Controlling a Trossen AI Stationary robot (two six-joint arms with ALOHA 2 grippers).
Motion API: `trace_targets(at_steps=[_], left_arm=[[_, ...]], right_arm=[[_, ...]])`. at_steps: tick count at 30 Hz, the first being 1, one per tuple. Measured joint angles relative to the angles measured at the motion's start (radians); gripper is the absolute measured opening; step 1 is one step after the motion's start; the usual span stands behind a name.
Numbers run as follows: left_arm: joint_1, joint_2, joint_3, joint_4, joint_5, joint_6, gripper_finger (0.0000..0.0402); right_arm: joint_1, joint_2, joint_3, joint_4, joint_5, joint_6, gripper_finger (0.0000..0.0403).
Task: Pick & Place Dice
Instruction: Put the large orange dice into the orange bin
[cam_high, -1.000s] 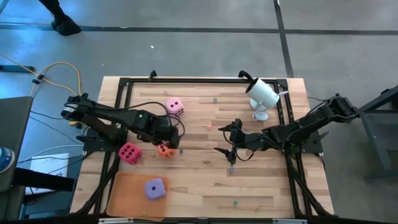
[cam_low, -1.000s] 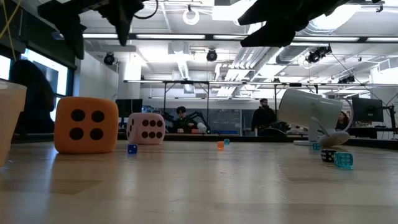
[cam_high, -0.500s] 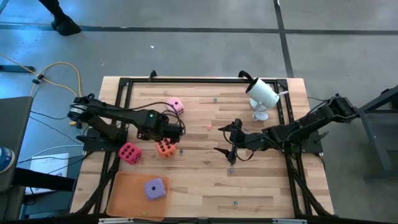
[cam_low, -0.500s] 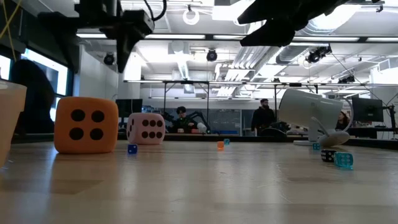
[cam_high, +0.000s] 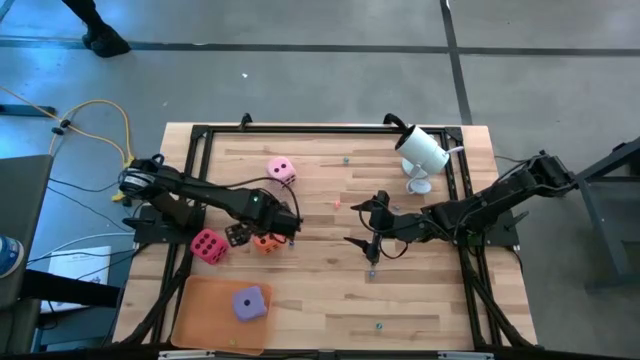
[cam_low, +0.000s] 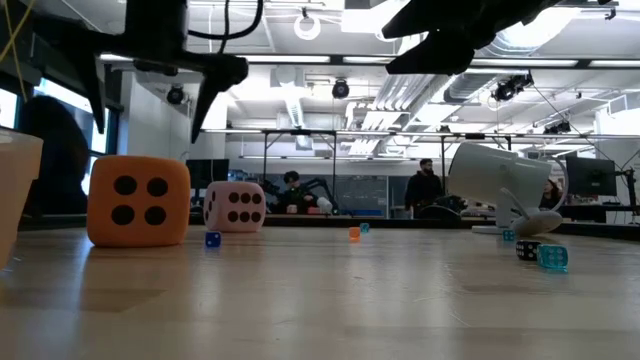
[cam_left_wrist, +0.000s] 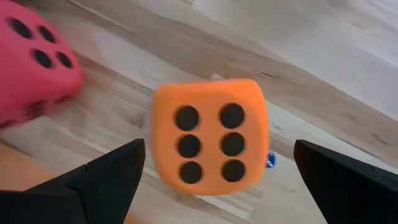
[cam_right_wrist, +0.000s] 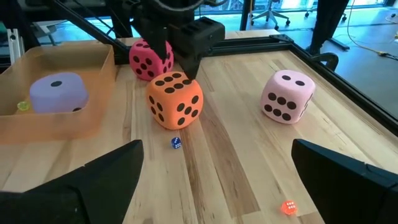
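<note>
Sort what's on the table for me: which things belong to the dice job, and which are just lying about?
Job:
- orange die, under the open left tool
- magenta die
- light pink die
- purple die, already in the orange tray

Lying about:
- white camera on its stand
- tiny blue die and tiny orange die
- right tool, open, waiting mid-table

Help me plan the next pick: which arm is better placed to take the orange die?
Left. The left gripper hangs open directly over the orange die, while the right gripper waits open, farther off at mid-table.
</note>
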Motion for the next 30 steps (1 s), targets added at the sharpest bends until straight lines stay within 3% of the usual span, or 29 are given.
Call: trace_targets(at_steps=[13, 30], left_arm=[[0.0, 0.005, -0.037, 0.07, 0.001, -0.053, 0.04], [-0.002, 0.005, -0.086, 0.113, 0.078, -0.137, 0.04]], right_arm=[[0.0, 0.0, 0.0, 0.0, 0.0, 0.0, 0.0398], [0.0, 0.0, 0.0, 0.0, 0.0, 0.0, 0.0398]])
